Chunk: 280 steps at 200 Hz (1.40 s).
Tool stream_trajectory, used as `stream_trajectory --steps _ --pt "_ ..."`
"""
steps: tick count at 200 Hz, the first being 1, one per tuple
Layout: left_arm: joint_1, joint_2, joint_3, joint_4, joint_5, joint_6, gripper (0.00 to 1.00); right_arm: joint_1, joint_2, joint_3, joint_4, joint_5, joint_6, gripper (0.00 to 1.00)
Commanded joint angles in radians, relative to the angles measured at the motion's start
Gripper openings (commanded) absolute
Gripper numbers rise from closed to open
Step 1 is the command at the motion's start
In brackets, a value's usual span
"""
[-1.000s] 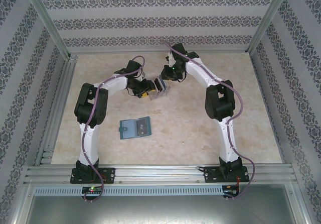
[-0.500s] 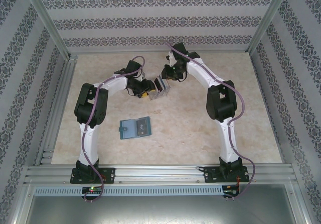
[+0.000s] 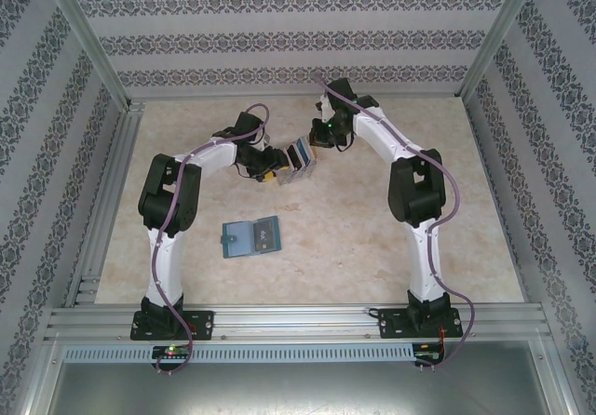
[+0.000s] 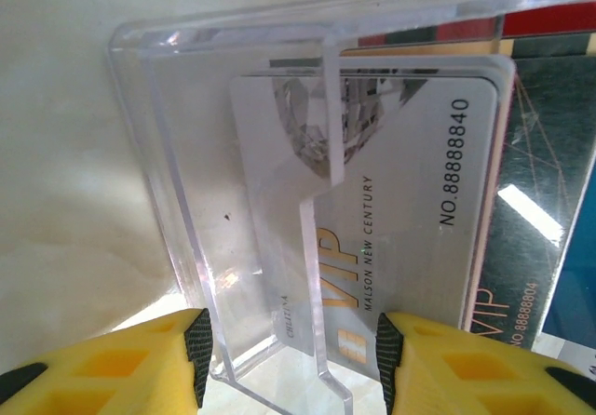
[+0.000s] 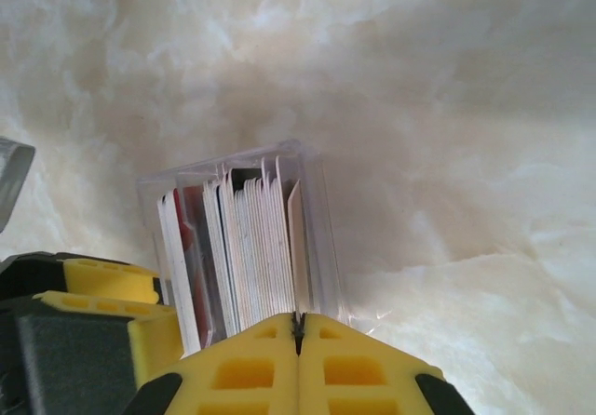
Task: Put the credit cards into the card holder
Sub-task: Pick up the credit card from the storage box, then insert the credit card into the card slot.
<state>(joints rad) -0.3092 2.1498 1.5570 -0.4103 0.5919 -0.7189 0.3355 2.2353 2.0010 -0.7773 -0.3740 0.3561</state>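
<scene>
Since the right gripper has its fingers pressed flat together, with the edge of the tan card running down into the seam between them, the step in hand looks like drawing that one card out of the box. The tan card is the outermost of the cards, which stand packed on edge just beyond the right fingertips. Whether its neighbour is caught too, I cannot tell. To do this well, I would pull slowly and straight along the card's own plane. That way it slides free without dragging the next card or prising at the box wall.

The left gripper is half spread, with a pad on either side of the box's lower part, and appears to be gripping it. A silver VIP card sits just ahead of its fingers. That hold needs to be firm while the right arm pulls, because the clear plastic looks slick and could twist in the pads.

The holder lies open on the table, well apart from both grippers on the side toward the arm bases. A dark card is already on its right half. The path from the fingers to the holder looks open. What crowds the move is the two wrists, close together over the box, and the box wall just beside the tan card.
</scene>
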Motion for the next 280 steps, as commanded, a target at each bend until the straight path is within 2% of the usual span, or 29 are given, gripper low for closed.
stream_trajectory --steps 1,47,89,124,153,171,206,247,280 --pt "-0.011 -0.040 0.003 0.003 0.025 -0.003 0.52 -0.023 -0.105 -0.015 -0.009 0.012 -0.026 0.06" --pt "-0.010 -0.100 0.026 -0.059 0.010 0.031 0.53 -0.044 -0.210 -0.094 0.003 0.023 -0.039 0.06" --pt "0.001 -0.216 -0.008 -0.116 -0.057 0.077 0.53 -0.037 -0.352 -0.223 0.062 -0.002 -0.026 0.06" --pt "0.011 -0.348 -0.139 -0.131 -0.129 0.106 0.53 0.005 -0.484 -0.435 0.209 -0.124 0.033 0.06" --pt "0.026 -0.470 -0.287 -0.132 -0.186 0.125 0.53 0.090 -0.542 -0.630 0.392 -0.263 0.131 0.07" --pt "0.046 -0.531 -0.367 -0.168 -0.215 0.143 0.52 0.160 -0.551 -0.742 0.533 -0.334 0.216 0.08" --pt "0.115 -0.653 -0.549 -0.191 -0.217 0.148 0.52 0.310 -0.511 -0.888 0.752 -0.354 0.354 0.08" --pt "0.157 -0.778 -0.704 -0.190 -0.242 0.130 0.51 0.388 -0.437 -1.004 0.957 -0.328 0.493 0.08" --pt "0.173 -0.826 -0.794 -0.179 -0.234 0.118 0.51 0.436 -0.385 -1.038 1.037 -0.310 0.543 0.08"
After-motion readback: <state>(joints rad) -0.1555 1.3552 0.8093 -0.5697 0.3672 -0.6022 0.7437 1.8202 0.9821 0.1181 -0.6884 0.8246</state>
